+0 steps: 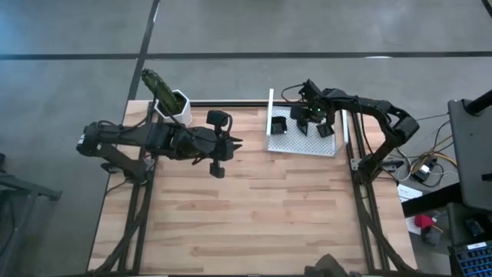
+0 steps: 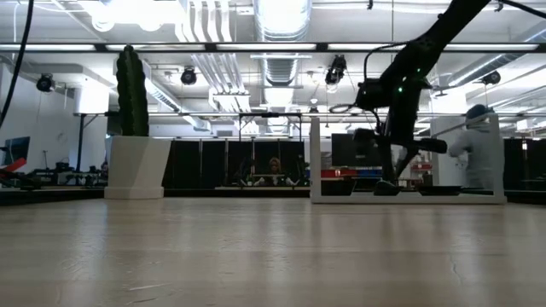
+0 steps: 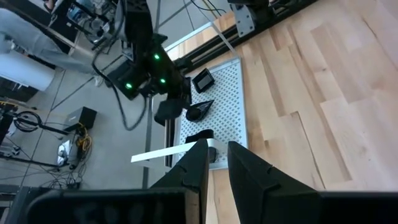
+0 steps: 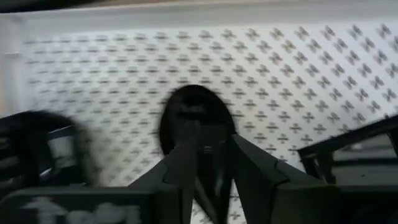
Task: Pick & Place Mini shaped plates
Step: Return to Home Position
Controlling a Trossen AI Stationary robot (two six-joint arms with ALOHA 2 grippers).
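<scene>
At the far left corner stands the cactus pot [image 1: 173,106], no part of the job and well apart from the tray. Next, the left arm is held high over the table's left half. Its gripper [image 1: 237,145] points toward the tray, fingers a slit apart and empty. It looks parked there to leave the tray side free for the other arm.

Right of it, at the table's far edge, sits the white tray [image 1: 307,145], with an upright wall along its left side. The plates [image 1: 278,125] are all on it in a few dark stacks: one by the wall, a drop-shaped one near the middle, a square one toward the right edge. They seem stacked by shape, to keep like with like. No plate shows on the bare wood, so the sorting looks nearly done.

Over the tray's far part hangs the right gripper [image 1: 309,114], pointing down. Its wrist view shows the fingers parted, with a drop plate [image 4: 196,115] lying on the tray beyond them, not pinched: free to be gripped. By that, what comes next is to close the fingers on a plate and lift it above the tray
</scene>
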